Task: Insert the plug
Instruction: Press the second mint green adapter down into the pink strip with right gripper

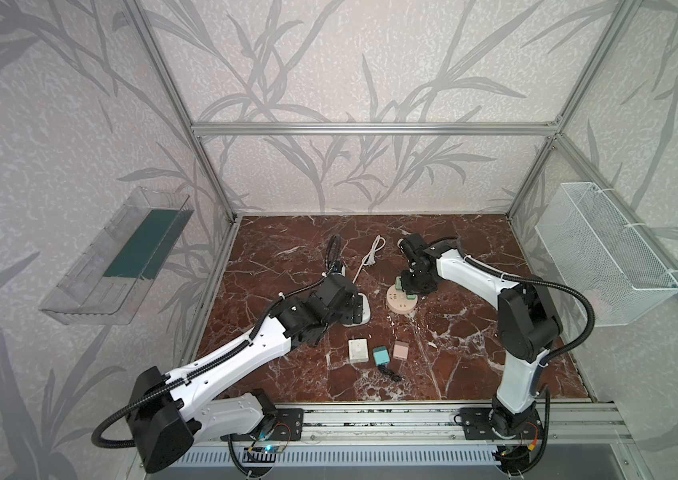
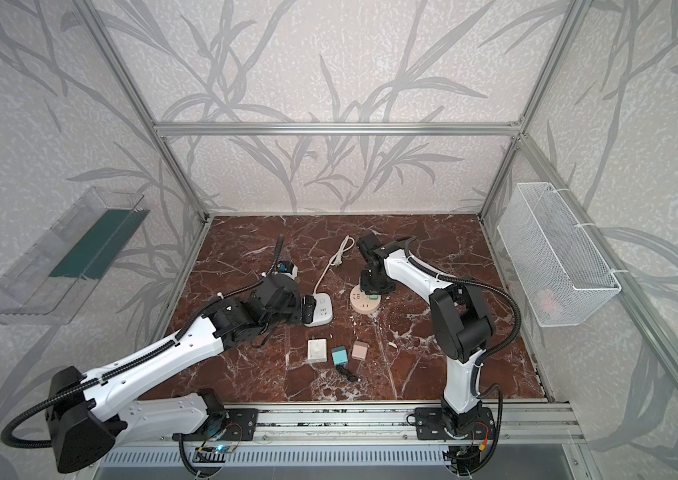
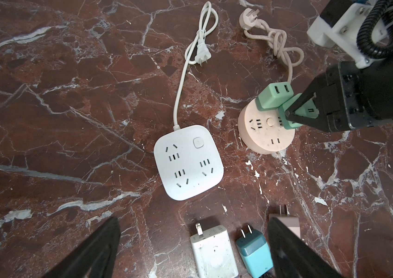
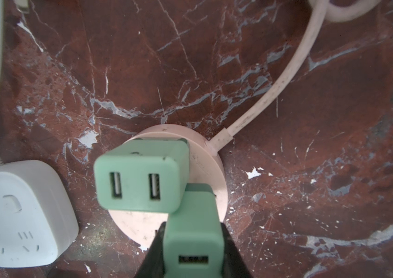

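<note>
The green plug [image 4: 192,216] stands on the round socket [image 3: 265,137], clamped between the closed jaws of the right gripper [image 4: 193,250]. In both top views it sits at about 3 o'clock on the disc. Whether its prongs are fully home cannot be seen, so it likely still needs a press down and a release. A second green plug [image 4: 140,178] already stands at about 12 o'clock, touching the first. The white square socket [image 3: 188,161] lies at 9 o'clock of the round one, with the left gripper [image 3: 193,226] above it, spread wide and empty. At about 7 o'clock, the white charger [image 1: 358,350], teal charger [image 1: 381,356] and pink charger [image 1: 400,350] lie unplugged.
</note>
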{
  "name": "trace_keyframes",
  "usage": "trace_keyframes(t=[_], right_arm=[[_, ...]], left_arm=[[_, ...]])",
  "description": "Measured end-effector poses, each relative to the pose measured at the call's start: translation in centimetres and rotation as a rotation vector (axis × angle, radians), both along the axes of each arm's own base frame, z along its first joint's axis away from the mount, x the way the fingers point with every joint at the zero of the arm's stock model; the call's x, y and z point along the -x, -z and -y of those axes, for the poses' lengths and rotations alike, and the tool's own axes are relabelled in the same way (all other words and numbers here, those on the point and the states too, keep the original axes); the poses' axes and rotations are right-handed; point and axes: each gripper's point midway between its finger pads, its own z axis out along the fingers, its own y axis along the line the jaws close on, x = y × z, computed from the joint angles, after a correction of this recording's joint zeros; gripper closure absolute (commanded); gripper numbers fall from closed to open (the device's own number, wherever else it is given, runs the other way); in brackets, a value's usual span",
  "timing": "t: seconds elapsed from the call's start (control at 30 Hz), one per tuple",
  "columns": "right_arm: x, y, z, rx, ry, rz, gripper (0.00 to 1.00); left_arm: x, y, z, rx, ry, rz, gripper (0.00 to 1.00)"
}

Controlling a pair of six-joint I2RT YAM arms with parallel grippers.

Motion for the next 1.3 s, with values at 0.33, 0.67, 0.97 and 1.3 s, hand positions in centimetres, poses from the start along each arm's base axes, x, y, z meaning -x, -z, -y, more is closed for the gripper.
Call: trace_keyframes(t=[0.33,0.67,0.97,1.3], right_arm=[[0.5,0.1,0.4,0.033,-0.078,-0.011,1.0],[0.6,0.6,0.6,0.04,-0.101,-0.03,1.0],[0.6,1.0,0.5,0.044,-0.108,-0.089,1.0],[0.7,1.1,0.6,0.04,-0.107,-0.091,1.0]], left_arm=[[-0.1,0.2,-0.1,0.008,-0.01,0.0,0.08],[-0.2,0.1,-0.1,0.015,-0.018,0.0,0.08],[-0.2,1.4,-0.5,0.011,-0.024,-0.018,0.08],[-0.2,2.2,-1.0,0.012,-0.036,-0.028,0.08]])
